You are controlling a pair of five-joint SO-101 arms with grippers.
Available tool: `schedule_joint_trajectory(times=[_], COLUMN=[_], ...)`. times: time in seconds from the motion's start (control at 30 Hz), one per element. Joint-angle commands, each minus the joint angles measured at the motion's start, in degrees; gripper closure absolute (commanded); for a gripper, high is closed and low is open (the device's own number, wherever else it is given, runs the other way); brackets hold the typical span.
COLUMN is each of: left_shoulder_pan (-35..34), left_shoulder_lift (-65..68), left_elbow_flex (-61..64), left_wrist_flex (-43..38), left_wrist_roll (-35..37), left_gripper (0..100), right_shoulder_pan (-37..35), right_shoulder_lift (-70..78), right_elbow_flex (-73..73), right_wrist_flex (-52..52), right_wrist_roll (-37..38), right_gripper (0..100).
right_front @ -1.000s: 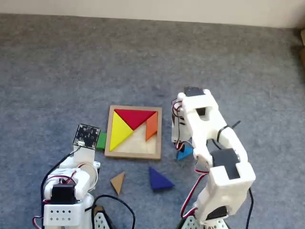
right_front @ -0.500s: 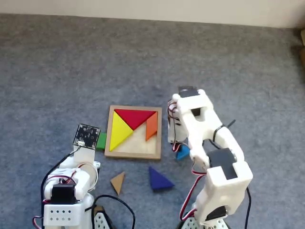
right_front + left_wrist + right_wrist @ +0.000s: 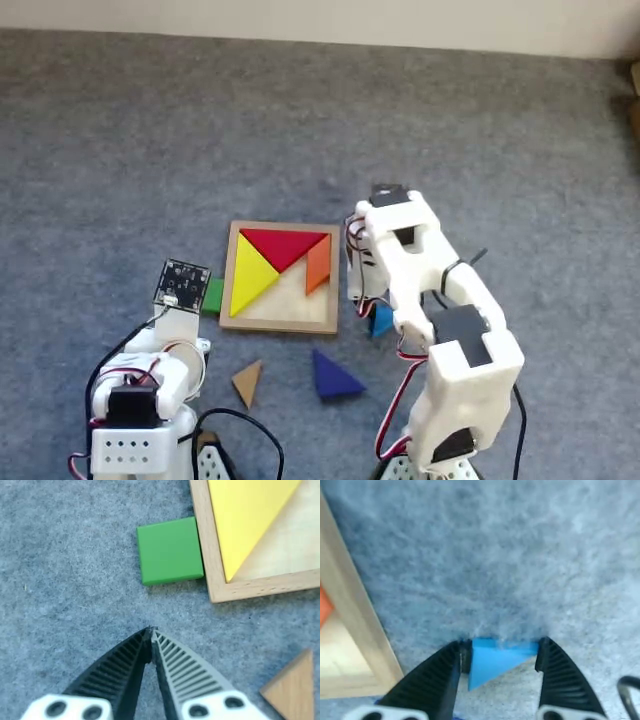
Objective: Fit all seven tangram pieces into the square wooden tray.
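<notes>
The square wooden tray (image 3: 334,285) holds a red triangle (image 3: 283,245), a yellow triangle (image 3: 250,275) and an orange piece (image 3: 318,268). Against its left side lies a green square (image 3: 212,295) (image 3: 170,550). My left gripper (image 3: 151,632) is shut and empty, a little short of that square. My right gripper (image 3: 502,647) is part open around a small light blue triangle (image 3: 495,657) (image 3: 381,320), just right of the tray's edge (image 3: 360,625). A tan triangle (image 3: 247,380) (image 3: 292,692) and a dark blue triangle (image 3: 334,376) lie in front of the tray.
Grey carpet covers the table. The right arm (image 3: 430,290) stands over the area right of the tray. The left arm's base (image 3: 135,420) is at the near left. Open carpet lies behind the tray.
The right arm has shifted left toward the tray, and the light blue triangle stayed about where it was. The left arm has kept still.
</notes>
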Motion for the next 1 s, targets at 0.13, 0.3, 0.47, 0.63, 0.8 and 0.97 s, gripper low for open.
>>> schedule_joint_trajectory(times=[0.13, 0.3, 0.47, 0.63, 0.8, 0.97], left_shoulder_pan=[-0.7, -0.7, -0.7, -0.7, -0.7, -0.7], left_shoulder_lift=[-2.1, -2.1, -2.1, -2.1, -2.1, -2.1], left_elbow_flex=[1.2, 1.2, 1.2, 1.2, 1.2, 1.2], left_wrist_flex=[0.3, 0.3, 0.3, 0.3, 0.3, 0.3], left_wrist_roll=[-0.1, -0.1, -0.1, -0.1, -0.1, -0.1], left_gripper=[99, 99, 99, 99, 99, 99], right_shoulder_pan=[1.2, 0.8, -1.6, -2.4, -2.2, -2.0], right_shoulder_lift=[0.2, 0.2, 1.0, 6.1, 3.8, -2.5], right_elbow_flex=[-0.7, -0.5, -0.7, -2.2, -5.8, -4.9], right_wrist_flex=[-0.4, -0.7, -1.0, -0.7, -0.4, 2.3], right_wrist_roll=[-0.5, -0.4, -0.4, -0.4, -0.4, -0.4], right_gripper=[66.4, 66.4, 70.7, 71.7, 71.7, 71.7])
